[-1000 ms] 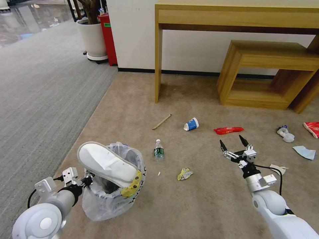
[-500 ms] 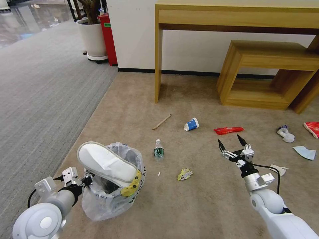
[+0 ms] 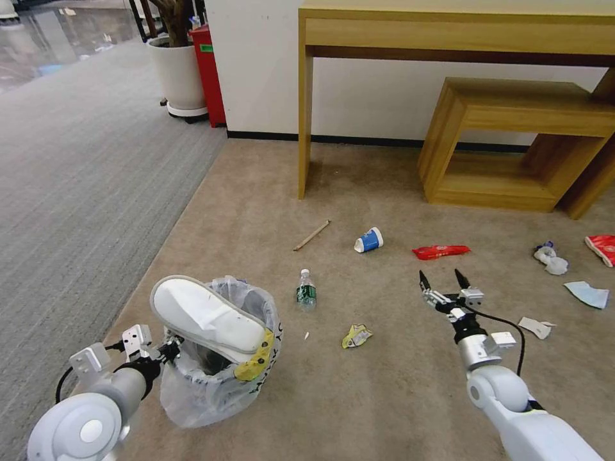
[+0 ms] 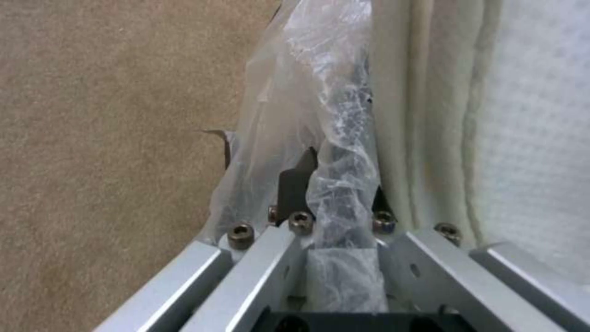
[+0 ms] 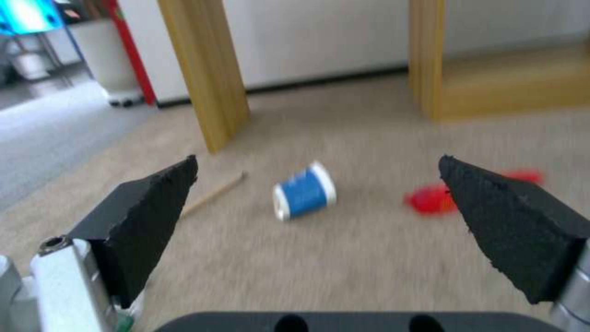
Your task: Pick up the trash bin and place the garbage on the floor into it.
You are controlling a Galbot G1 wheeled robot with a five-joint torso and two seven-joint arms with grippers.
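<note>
On the beige carpet (image 3: 397, 384) by my left side, my left gripper (image 3: 168, 349) is clamped on the bag-lined rim of the trash bin (image 3: 218, 384), a white slipper (image 3: 208, 317) propped across its mouth. My right gripper (image 3: 443, 280) hovers spread wide and empty, near the red wrapper (image 3: 440, 251), facing the blue-white paper cup (image 5: 304, 196).

Beige-tan short-pile carpet (image 3: 269, 192) covers most of the frame, and a grey striped carpet (image 3: 70, 160) takes the left side, running up into the upper left corner. A white wall (image 3: 365, 96) with a dark baseboard (image 3: 269, 136) crosses the top. Against it sit a light wood table (image 3: 448, 32) and a lower open wooden stand (image 3: 512, 141) at upper right, with a white planter (image 3: 178, 73) and a red box (image 3: 208, 70) at upper left.
</note>
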